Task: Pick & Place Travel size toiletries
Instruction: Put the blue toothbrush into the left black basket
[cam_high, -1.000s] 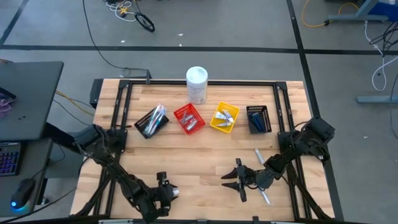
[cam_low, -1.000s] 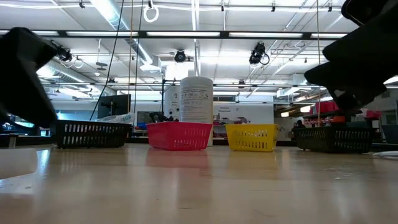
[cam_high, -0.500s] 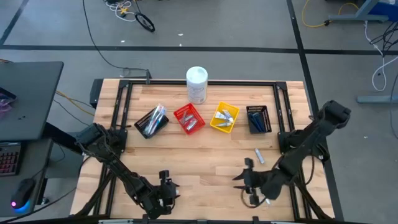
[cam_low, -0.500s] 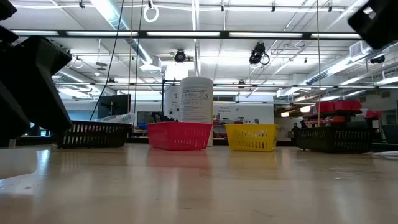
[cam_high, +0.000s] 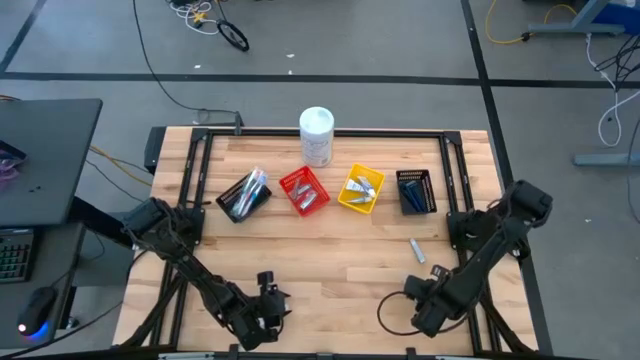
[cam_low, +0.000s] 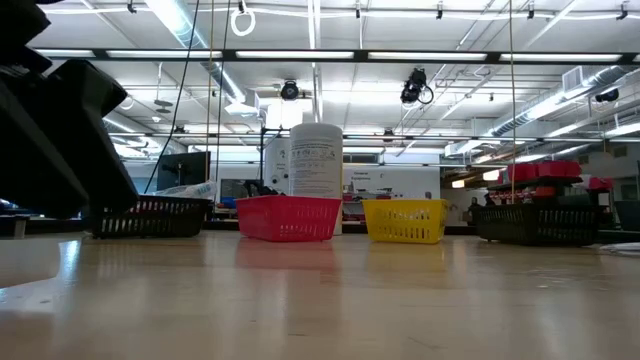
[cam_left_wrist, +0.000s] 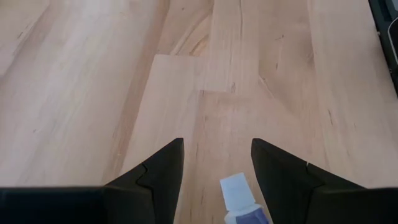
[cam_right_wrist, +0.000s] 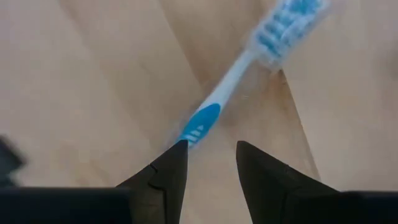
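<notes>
Spreading dark wedge fingers, right gripper (cam_right_wrist: 210, 163) flanks slim, possibly plastic toothbrush (cam_right_wrist: 239, 84).

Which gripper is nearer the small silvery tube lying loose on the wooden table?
Right. The right gripper sits just in front of the small silvery tube, on the same side; the left gripper is far across the table.

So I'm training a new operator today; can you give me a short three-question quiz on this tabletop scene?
1. True or false: the tall white cylindrical canister lies tipped over.
2. Which small plastic bin sits directly left of the yellow bin? A black B red C none
3. Fill in: the right gripper stands open over a blue-and-white ____.

Key: 1 false, it stands upright. 2 B, the red bin. 3 toothbrush.
</notes>
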